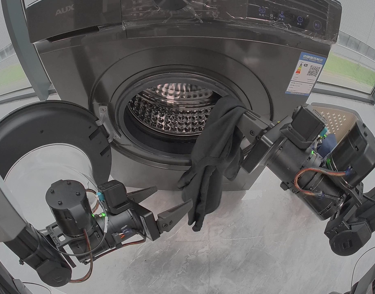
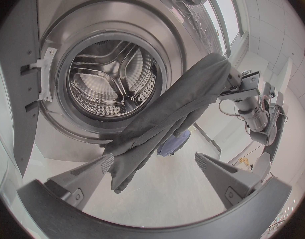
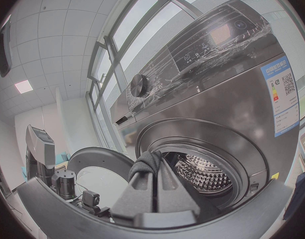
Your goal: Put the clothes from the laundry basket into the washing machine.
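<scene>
We see the washing machine (image 1: 183, 58) standing in front of us with its round door (image 1: 44, 143) swung fully open to the left side, so the shiny steel drum (image 1: 171, 111) is visible through the opening. Our right gripper (image 3: 156, 170) is closed tightly on a dark garment (image 1: 214, 152), pinching it at its top fold. It holds the garment at the right edge of the drum opening, in front of the rim and not inside the drum. The garment hangs down long across the lower front of the machine, above the grey floor (image 1: 244, 246). Our left gripper (image 1: 174, 196) is low in front of the machine, below the door, with its two fingers spread wide and holding nothing. One fingertip is just beside the lower end of the garment; we cannot tell if they touch. Behind the right arm stands the pale laundry basket (image 1: 338, 117), and a blue cloth (image 1: 324, 148) shows near it.
</scene>
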Controlling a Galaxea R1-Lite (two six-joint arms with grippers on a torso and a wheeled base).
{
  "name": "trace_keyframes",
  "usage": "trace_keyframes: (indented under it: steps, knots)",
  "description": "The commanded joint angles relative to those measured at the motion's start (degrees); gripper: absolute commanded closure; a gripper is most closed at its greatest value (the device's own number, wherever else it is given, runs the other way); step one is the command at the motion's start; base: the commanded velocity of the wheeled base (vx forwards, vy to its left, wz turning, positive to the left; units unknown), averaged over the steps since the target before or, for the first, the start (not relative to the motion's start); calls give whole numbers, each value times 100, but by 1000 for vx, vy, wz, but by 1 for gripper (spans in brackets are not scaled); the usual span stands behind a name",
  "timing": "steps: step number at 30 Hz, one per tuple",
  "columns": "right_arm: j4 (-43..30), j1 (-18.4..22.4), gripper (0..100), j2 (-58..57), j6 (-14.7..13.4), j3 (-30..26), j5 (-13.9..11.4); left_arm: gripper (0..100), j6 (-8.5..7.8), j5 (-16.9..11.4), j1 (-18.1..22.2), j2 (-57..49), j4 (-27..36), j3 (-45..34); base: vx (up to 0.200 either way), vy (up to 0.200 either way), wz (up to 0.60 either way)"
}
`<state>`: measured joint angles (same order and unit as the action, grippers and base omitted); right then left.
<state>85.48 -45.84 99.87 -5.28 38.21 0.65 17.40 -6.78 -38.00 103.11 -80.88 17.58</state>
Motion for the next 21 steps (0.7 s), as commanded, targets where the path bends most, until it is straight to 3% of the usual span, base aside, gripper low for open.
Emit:
trace_keyframes:
  steps: [1, 10, 21]
  knots:
    - [-5, -4, 100, -11, 1, -76, -3, 0, -43, -25, 284, 939, -709, -114, 0, 0, 0]
    - [-5, -31, 100, -134, 1, -191, -3, 0, -237, -25, 750, 1440, -788, 0, 0, 0, 0]
    - [-5, -48, 100, -125, 1, -147, 6, 0, -245, -43, 557, 1554, -797, 9, 0, 0, 0]
